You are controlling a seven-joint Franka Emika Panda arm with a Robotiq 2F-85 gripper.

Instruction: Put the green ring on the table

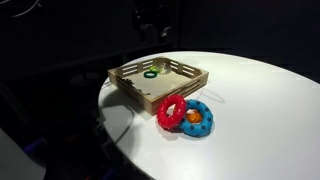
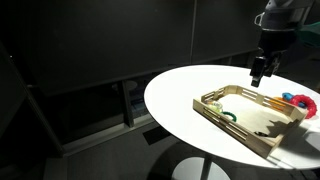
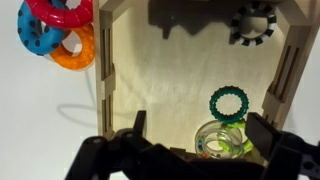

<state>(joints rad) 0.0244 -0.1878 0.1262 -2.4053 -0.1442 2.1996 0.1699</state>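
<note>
The green ring (image 3: pixel 229 102) is small, dark green and toothed. It lies flat inside the light-wood tray (image 3: pixel 160 80), near one side wall. It also shows in both exterior views (image 1: pixel 151 73) (image 2: pixel 228 117). My gripper (image 3: pixel 200 135) is open and empty, hovering above the tray with its fingers either side of the ring's end of the tray. In the exterior views it hangs above the tray (image 2: pixel 260 68) (image 1: pixel 150 20). The round white table (image 1: pixel 260 110) (image 2: pixel 190 95) carries the tray.
A clear ring with coloured beads (image 3: pixel 222 140) touches the green ring. A black-and-white striped ring (image 3: pixel 254 22) lies in a tray corner. Red (image 1: pixel 170 110), blue (image 1: pixel 198 119) and orange (image 3: pixel 76 48) rings lie together on the table beside the tray.
</note>
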